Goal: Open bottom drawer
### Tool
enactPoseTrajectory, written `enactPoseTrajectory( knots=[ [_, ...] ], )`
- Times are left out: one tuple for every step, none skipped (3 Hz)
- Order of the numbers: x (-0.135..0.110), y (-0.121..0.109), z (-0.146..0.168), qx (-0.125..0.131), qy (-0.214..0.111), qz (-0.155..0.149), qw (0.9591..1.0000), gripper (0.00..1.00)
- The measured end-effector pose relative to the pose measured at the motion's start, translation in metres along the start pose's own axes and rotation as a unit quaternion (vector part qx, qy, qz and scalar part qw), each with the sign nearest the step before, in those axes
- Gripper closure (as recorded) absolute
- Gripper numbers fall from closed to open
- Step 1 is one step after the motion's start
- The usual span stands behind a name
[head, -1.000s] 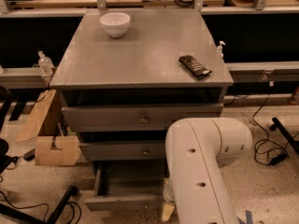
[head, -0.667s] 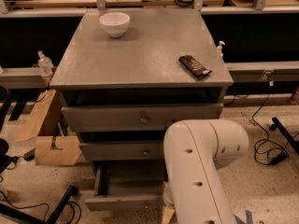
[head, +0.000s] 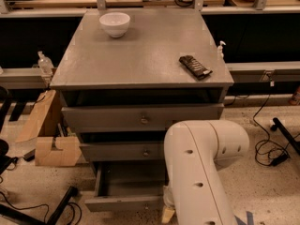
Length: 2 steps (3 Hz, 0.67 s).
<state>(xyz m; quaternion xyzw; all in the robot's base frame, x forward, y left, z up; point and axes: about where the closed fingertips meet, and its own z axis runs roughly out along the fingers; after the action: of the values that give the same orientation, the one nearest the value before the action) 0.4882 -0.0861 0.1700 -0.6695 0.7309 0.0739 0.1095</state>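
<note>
Camera view: my gripper (head: 167,208) hangs low at the end of my white arm (head: 201,172), right against the front of the bottom drawer (head: 123,202). The drawer stands pulled out toward the camera at the foot of the grey cabinet (head: 140,55). My arm hides the gripper's working end, so I cannot tell whether it is spread or pressed together. The knob itself is in sight, just left of the gripper.

The drawer's slim front runs out to the gripper's left, and its box lies just behind and above that edge. What shows of the inside is plain grey. The middle drawer (head: 122,151) and the top drawer (head: 140,118) sit closed above the gripper. Far above it, on the cabinet top, rest a white bowl (head: 115,23) and a dark remote (head: 195,66).

I judge the drawer stiff and fairly light, sliding rather than lifting. The only good hold is the small round knob at the front's centre; smooth metal, it could slip from a loose pinch.

The front's long axis runs side to side. The front faces the camera and the box opens upward. Its travel is straight out, square to the front.
</note>
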Motion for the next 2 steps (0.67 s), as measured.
enactPoseTrajectory(
  knots=[
    [0.0, 0.005, 0.0, -0.007, 0.001, 0.003, 1.0, 0.38],
    [-0.004, 0.021, -0.01, -0.035, 0.017, 0.015, 0.9991, 0.61]
  ],
)
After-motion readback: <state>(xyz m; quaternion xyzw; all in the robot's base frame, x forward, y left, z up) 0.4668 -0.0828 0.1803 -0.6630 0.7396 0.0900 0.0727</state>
